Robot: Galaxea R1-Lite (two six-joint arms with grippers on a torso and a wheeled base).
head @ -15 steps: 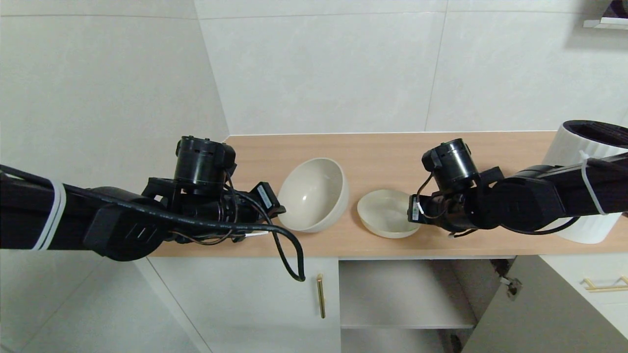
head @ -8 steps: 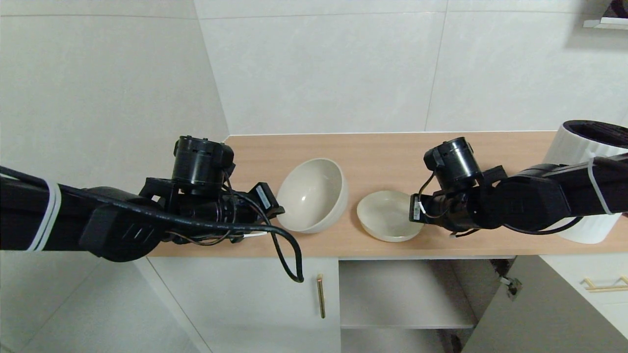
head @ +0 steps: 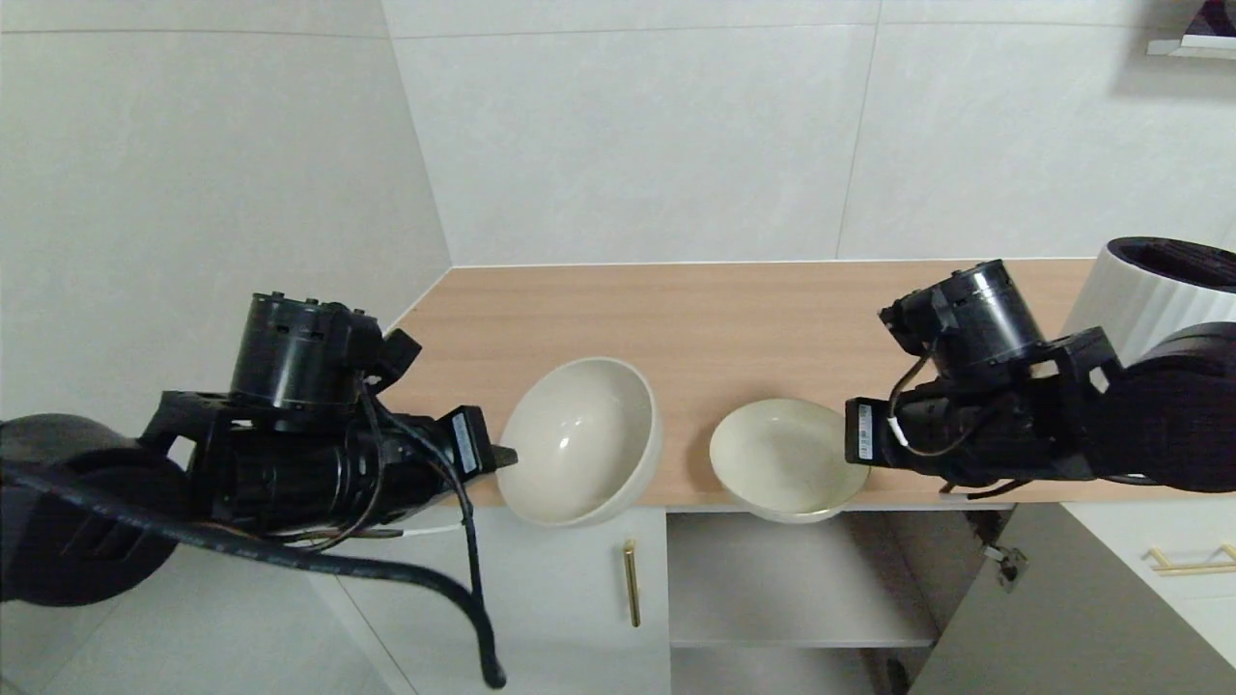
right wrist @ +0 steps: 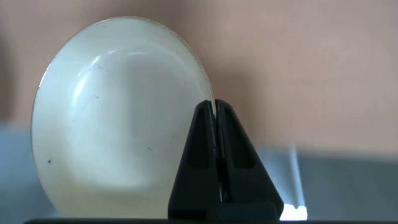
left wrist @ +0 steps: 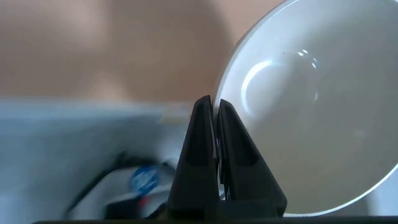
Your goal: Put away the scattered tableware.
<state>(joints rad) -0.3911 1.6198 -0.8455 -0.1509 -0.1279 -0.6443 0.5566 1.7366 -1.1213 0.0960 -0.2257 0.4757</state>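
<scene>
A large cream bowl (head: 579, 439) hangs tilted over the counter's front edge, its rim pinched by my left gripper (head: 500, 458), which is shut on it; the wrist view shows the rim (left wrist: 219, 124) between the closed fingers. A smaller cream bowl (head: 784, 458) is held at the same height, my right gripper (head: 855, 444) shut on its rim (right wrist: 211, 102). Both bowls are lifted off the wooden counter (head: 734, 319) and reach past its front edge.
A white ribbed container (head: 1149, 290) stands on the counter at the far right. Below the counter is an open cupboard with a shelf (head: 792, 627), its door (head: 1043, 618) swung out to the right. A closed door with a brass handle (head: 630, 582) is on the left.
Both arms have pulled back toward me, carrying the bowls from the counter's surface out over its front edge.
</scene>
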